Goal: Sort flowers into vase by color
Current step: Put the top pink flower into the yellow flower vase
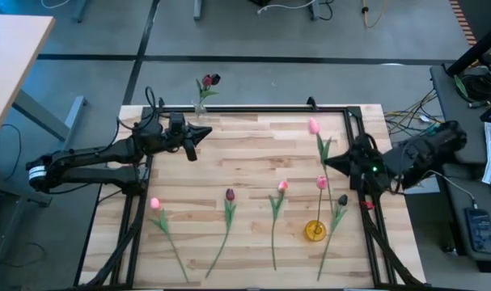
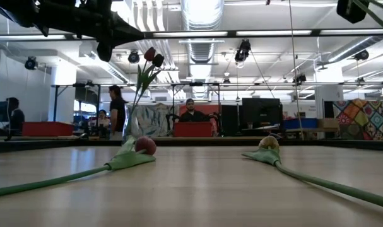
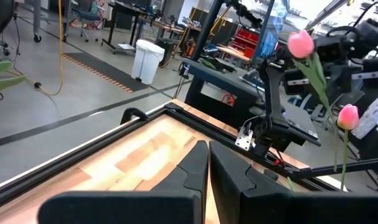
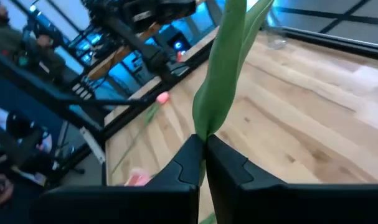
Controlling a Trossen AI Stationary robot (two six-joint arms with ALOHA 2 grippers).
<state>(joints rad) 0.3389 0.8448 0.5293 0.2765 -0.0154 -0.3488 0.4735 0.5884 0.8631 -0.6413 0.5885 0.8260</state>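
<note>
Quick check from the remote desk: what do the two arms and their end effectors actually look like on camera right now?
Both arms are dark, nearly black, with chunky jointed segments. The left arm has a white band near its base. The right arm shows a small green light by its wrist. The left end effector and right end effector each have two matte black, wedge-shaped fingers.

Slim artificial tulips with long green stems lie flat in a row near the front of my wooden table: a light pink one (image 1: 155, 204) at the left, a dark maroon one (image 1: 230, 195), a pink one (image 1: 283, 186) and another dark one (image 1: 342, 200). A further pink tulip (image 1: 321, 183) stands in the amber yellow vase (image 1: 314, 230) near the right front, and two dark maroon tulips (image 1: 209, 81) stand upright in a clear vase (image 1: 201, 107) at the table's far edge. I hold one more pink tulip (image 1: 314, 126) by its green stem, clamped between the fingers of my right gripper (image 4: 205, 144), its head raised above the right side of the table.
</note>
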